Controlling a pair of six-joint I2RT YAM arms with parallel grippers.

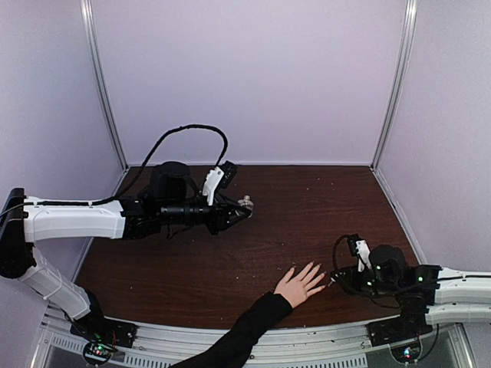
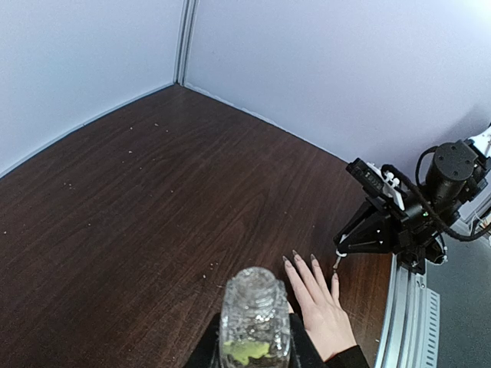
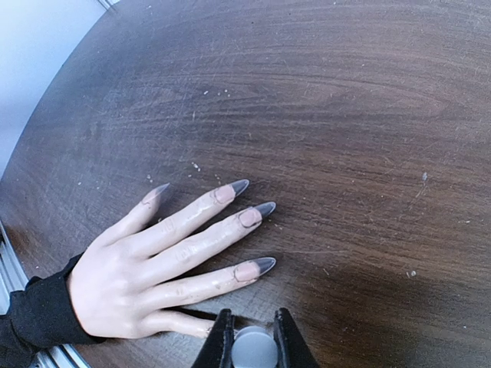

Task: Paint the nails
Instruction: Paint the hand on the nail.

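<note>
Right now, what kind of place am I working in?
Probably a lab test booth rather than a salon: plain pale walls with metal corner posts enclose a dark wooden table, and a metal rail runs along its near edge.

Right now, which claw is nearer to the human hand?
The right. The right claw, holding a small brush, is just beside the hand; the left claw, holding the bottle, is far across the table.
</note>
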